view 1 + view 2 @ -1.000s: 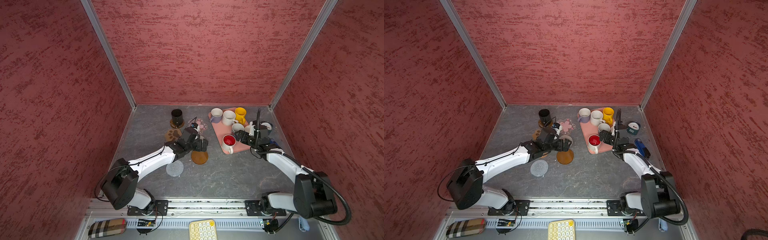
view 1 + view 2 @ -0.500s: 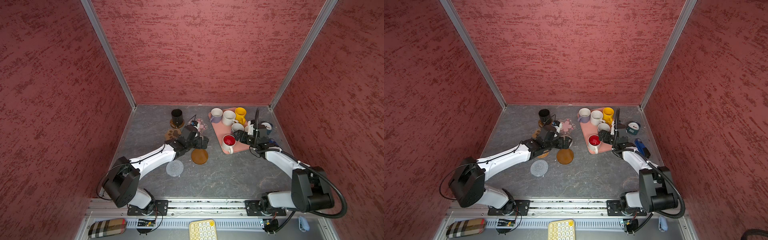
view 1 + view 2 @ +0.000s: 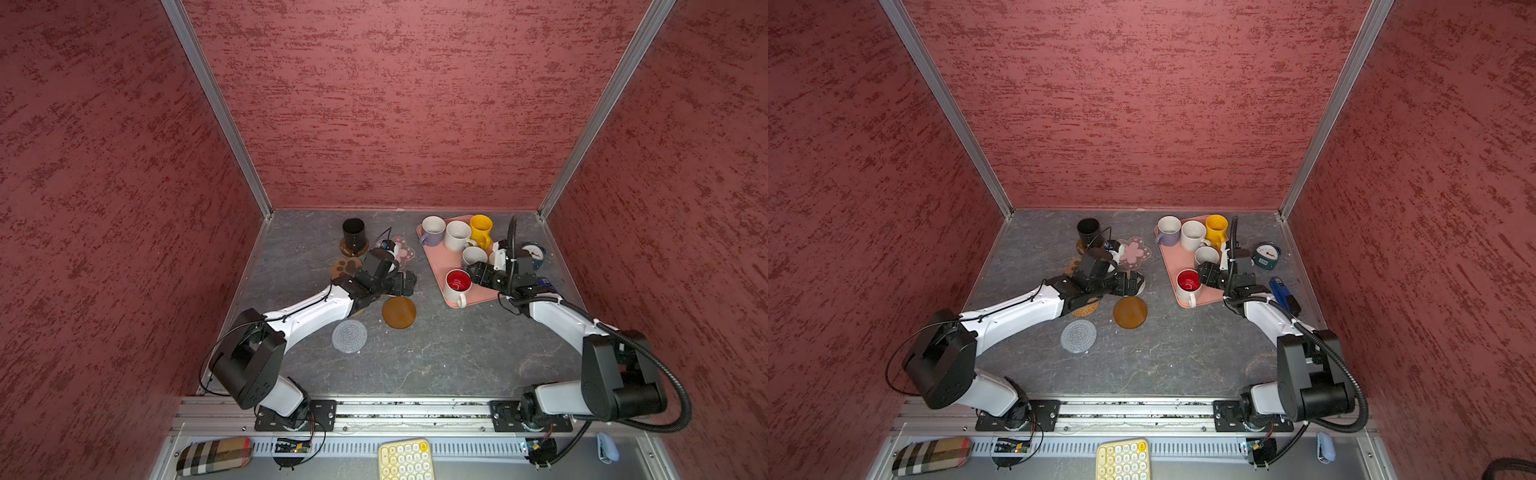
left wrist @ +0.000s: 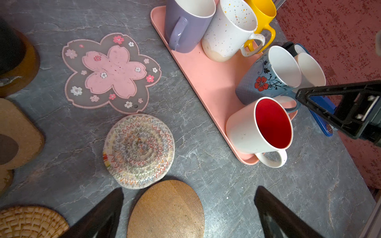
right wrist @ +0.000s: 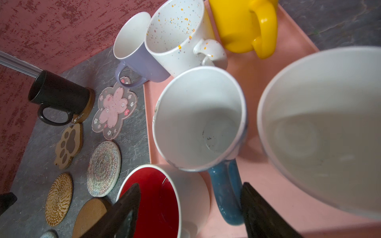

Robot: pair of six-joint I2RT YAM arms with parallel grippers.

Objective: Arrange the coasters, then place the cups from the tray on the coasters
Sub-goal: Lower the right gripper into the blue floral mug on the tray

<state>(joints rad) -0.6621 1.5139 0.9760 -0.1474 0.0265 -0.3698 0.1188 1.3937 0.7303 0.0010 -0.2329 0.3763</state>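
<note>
**teacup_tom:** So how far had you got at that point?

**me:** Honestly, not far. The black cup (image 3: 353, 232) was the only one done, standing on a round brown coaster (image 3: 353, 248) at the far left. The other six were on the pink tray (image 3: 438, 262) at the far right: lavender (image 3: 432, 230), speckled (image 3: 457, 235), yellow (image 3: 481, 228), light blue (image 3: 473, 254), cream (image 5: 329, 123) and the red-inside one (image 3: 457, 284) at the near end.

**teacup_tom:** And the coasters?

**me:** Looked laid out to me, all left of the tray. The paw (image 3: 345, 267), the pink flower (image 3: 1136, 251), the stitched beige round (image 4: 139, 151), the rattan one (image 5: 58, 198), the grey woven one (image 3: 349, 335) and the glossy brown disc (image 3: 399, 312) all sat bare. The beige round and the disc were very close, so maybe a nudge was left.

**teacup_tom:** Hands?

**me:** My left gripper (image 4: 189, 190) was spread wide and empty above the brown disc. My right gripper (image 5: 190, 185) was at the tray with its fingers apart, the light blue cup's handle between them, nothing pinched that I could see.
</note>
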